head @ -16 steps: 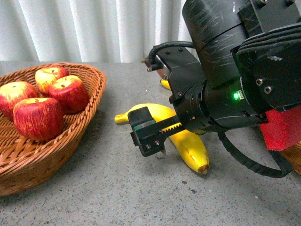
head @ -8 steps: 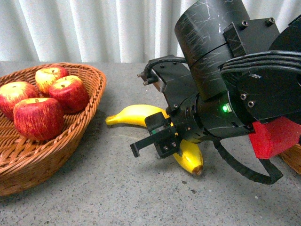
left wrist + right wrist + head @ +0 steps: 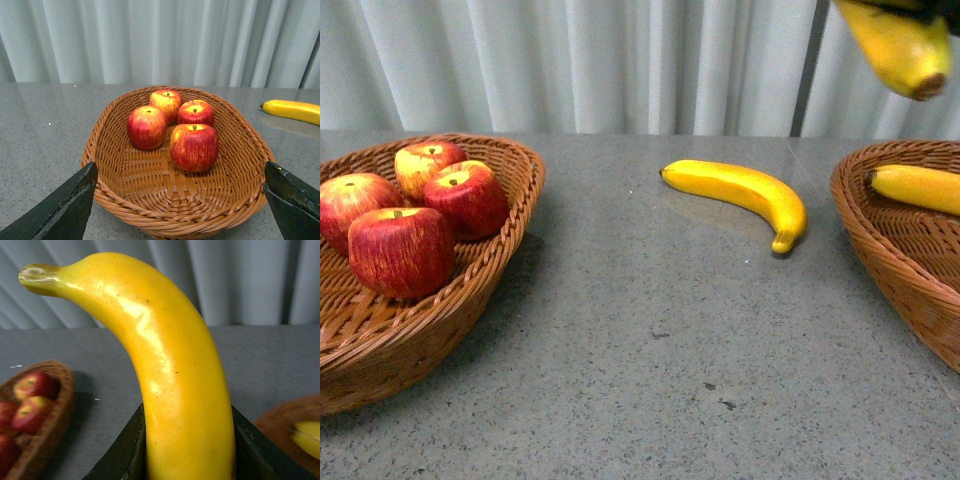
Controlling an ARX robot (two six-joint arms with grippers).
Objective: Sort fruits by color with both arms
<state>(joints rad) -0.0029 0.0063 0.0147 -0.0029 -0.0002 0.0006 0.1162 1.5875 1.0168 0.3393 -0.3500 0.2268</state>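
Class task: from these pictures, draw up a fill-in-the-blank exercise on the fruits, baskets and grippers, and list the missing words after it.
1. The left basket holds ___ apples.
2. The right gripper is ___ on the raised banana.
3. The loose banana lies on the ___ between the baskets.
4. The right basket holds just ___ banana.
Missing words: four; shut; table; one.

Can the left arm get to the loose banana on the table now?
Probably yes: the left gripper is open and empty, and the banana lies alone on bare table beside the apple basket.
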